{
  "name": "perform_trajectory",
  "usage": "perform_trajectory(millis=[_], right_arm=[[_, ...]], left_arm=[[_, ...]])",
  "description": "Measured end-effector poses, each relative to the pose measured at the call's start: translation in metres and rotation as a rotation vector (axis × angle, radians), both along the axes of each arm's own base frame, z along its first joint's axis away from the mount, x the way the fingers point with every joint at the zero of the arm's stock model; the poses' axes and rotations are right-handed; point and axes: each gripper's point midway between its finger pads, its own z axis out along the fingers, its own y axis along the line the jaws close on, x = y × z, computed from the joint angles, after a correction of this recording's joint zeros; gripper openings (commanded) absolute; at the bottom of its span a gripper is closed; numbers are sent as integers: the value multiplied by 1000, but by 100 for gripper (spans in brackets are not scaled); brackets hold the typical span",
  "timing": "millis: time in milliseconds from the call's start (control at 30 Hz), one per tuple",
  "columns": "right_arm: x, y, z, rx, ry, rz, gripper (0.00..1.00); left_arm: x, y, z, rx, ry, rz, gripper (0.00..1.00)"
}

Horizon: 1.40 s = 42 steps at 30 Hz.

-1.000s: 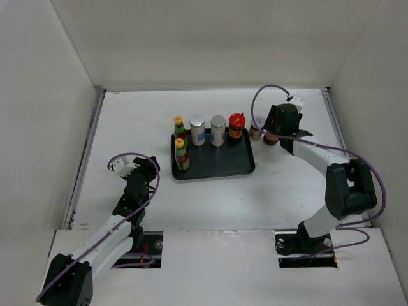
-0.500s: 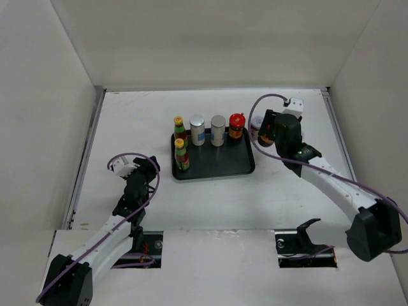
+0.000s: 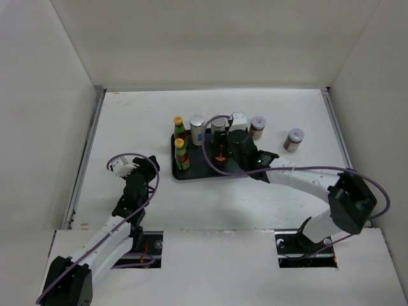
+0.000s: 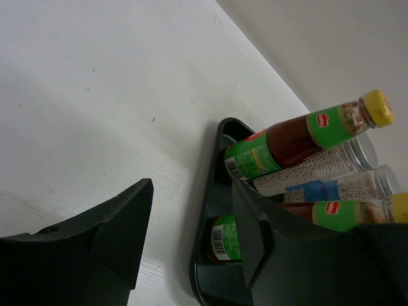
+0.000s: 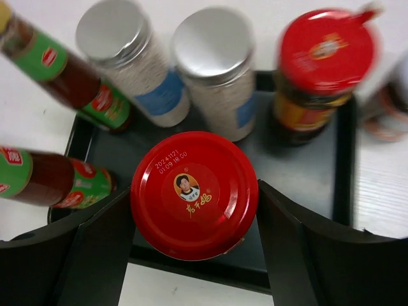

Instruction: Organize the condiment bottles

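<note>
White walls (image 3: 191,44) box in a matte white table (image 3: 127,115), and near its middle lies a black tray (image 3: 201,167), rectangular, with a raised rim and rounded corners. Eight condiment containers show in all: two sauce bottles, two red-lidded jars and four silver-lidded jars. The sauce bottles are slim and dark-filled, with green labels and yellow caps. Both stand along the tray's 9 o'clock edge, the rear sauce bottle (image 3: 179,127) behind the front sauce bottle (image 3: 182,155). Across the 12 o'clock edge stand the left tray jar (image 3: 197,129) and the right tray jar (image 3: 218,124), clear cylinders of pale granules with blue labels and flat silver lids. In the tray's 1 o'clock corner the corner red jar (image 5: 322,64) shows blurred in the right wrist view, squat, with a yellow-orange label. The near loose jar (image 3: 257,127) stands on bare table at 2 o'clock from the tray, and the far loose jar (image 3: 294,139) stands farther out toward 3 o'clock, both silver-lidded. The right gripper (image 3: 221,154) reaches over the tray's 6 o'clock half, its black fingers clamped on either side of the held red jar (image 5: 194,191), whose glossy round lid carries a small printed portrait. The left gripper (image 4: 191,220) sits well apart at the tray's 8 o'clock, its blunt black fingers parted with nothing between them.
</note>
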Motion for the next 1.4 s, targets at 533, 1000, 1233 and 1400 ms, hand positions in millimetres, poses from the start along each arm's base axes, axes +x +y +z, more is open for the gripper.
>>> perform_trajectory(millis=[533,1000,1233,1400], right_arm=[[-5,82,-31,-9,36,141,58],[0,98,-12,46,-4,150,89],[-18,51,92,233,-154,142,74],[11,-37,99,261,-205,-43,28]], left_arm=[[0,2,0,2,-1,4,51],[0,1,-1,5,4,1,51],[0,0,-1,6,5,-1,51],[0,-1,-3,10,11,-4,51]])
